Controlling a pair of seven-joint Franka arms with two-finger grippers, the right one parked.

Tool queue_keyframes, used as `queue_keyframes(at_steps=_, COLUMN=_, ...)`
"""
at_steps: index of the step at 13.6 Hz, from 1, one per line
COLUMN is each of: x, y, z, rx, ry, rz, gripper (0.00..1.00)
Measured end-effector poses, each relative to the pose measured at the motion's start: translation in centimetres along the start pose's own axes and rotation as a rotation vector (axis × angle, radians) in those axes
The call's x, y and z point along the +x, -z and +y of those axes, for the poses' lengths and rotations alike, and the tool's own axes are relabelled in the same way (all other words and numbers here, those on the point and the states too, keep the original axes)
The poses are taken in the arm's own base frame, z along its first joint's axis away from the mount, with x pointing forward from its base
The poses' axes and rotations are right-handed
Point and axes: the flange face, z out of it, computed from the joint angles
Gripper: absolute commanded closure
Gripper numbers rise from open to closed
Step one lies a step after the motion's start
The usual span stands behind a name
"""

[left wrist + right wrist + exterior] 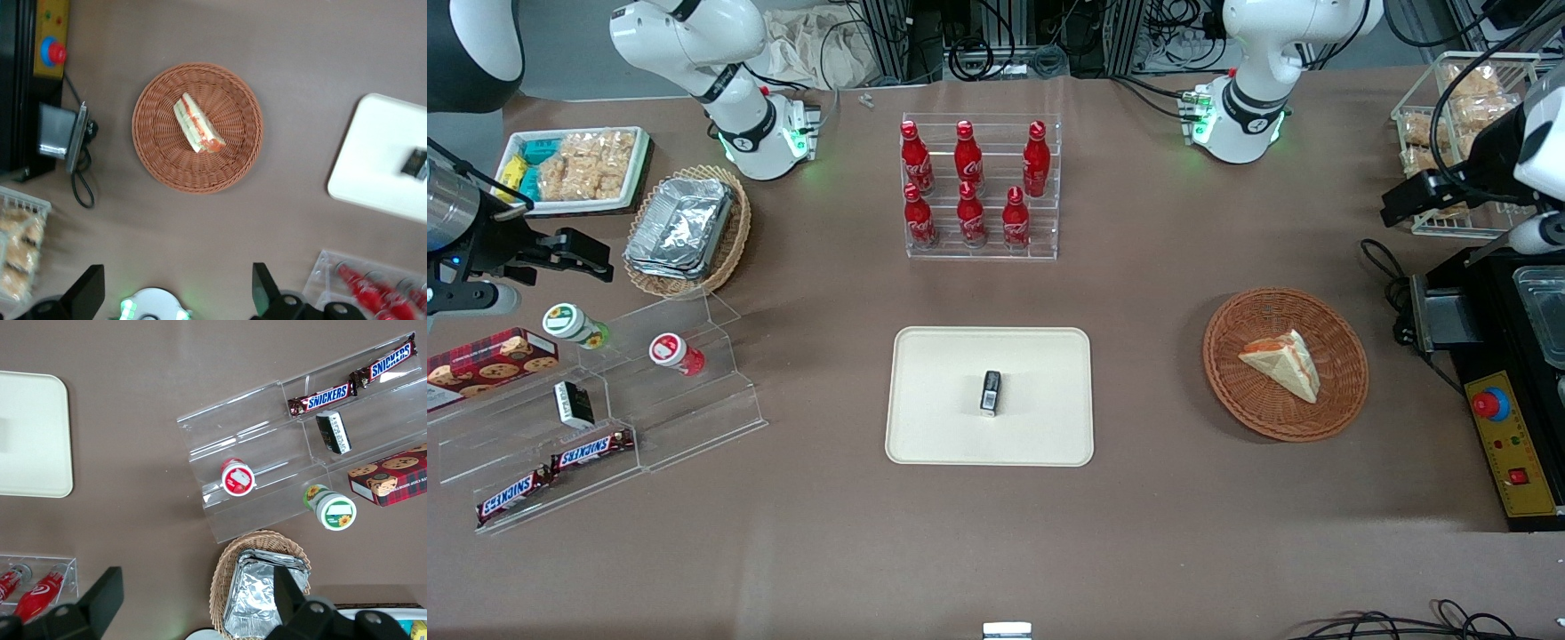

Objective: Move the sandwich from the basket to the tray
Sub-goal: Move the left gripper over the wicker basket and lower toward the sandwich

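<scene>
The sandwich (pixel 1282 361) (pixel 197 124), a pale bread wedge with orange-red and green filling at its edge, lies in the round reddish-brown basket (pixel 1227 373) (pixel 153 150). The cream tray (pixel 934 427) (pixel 373 167) lies flat on the table beside the basket, toward the parked arm's end, with a small black packet (pixel 991 393) (pixel 415 162) on it. My gripper (pixel 1403 203) (pixel 175 293) hangs high above the table, farther from the front camera than the basket and toward the working arm's end. It is open, its fingers (pixel 263 288) wide apart with nothing between them.
A clear rack of red bottles (pixel 978 187) stands farther from the front camera than the tray. A black box with a red button (pixel 1491 404) and a loose cable (pixel 1392 280) lie beside the basket. A wire basket of snacks (pixel 1449 124) stands near the gripper.
</scene>
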Motion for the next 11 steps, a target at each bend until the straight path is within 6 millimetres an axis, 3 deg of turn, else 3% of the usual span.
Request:
queue_keyframes(at_steps=5, x=1.3, y=-5.8, z=0.8, rx=0.012, ry=0.261, rz=-0.038, gripper=0.01)
queue_keyframes(at_steps=11, x=2.2, y=-16.5, z=1.3, rx=0.007, ry=0.454, rz=-0.027, gripper=0.01)
